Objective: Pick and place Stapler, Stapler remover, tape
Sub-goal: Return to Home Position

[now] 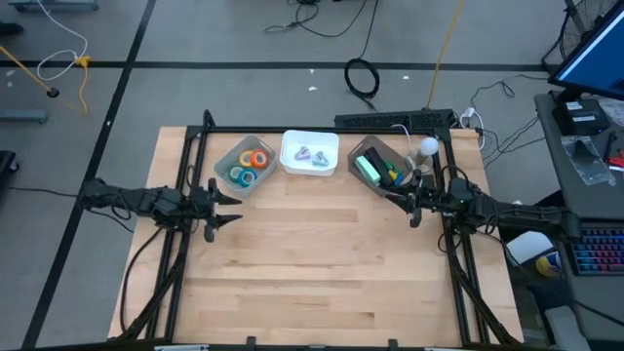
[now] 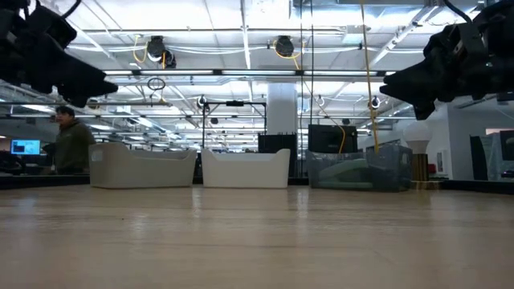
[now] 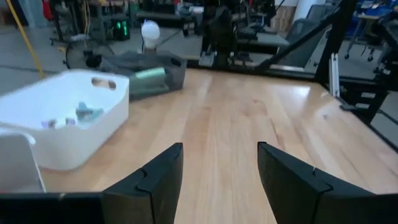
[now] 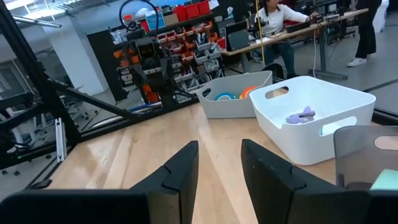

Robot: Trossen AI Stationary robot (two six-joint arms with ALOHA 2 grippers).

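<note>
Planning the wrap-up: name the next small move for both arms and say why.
Probably just park both arms. The tape rolls lie in the gray bin, nothing loose shows on the tabletop, and the left end effector and right end effector hang open and empty at the table's sides.

tape rolls (image 1: 249,167): orange, blue, green and yellow rings with pale centres, lying flat, clustered together in the gray bin (image 1: 224,156), leftmost of three | stapler remover (image 1: 310,155): lavender pieces on the floor of the white bin (image 1: 310,136), middle | stapler (image 1: 368,169): mint green, lying in the dark bin (image 1: 359,146), rightmost
</note>
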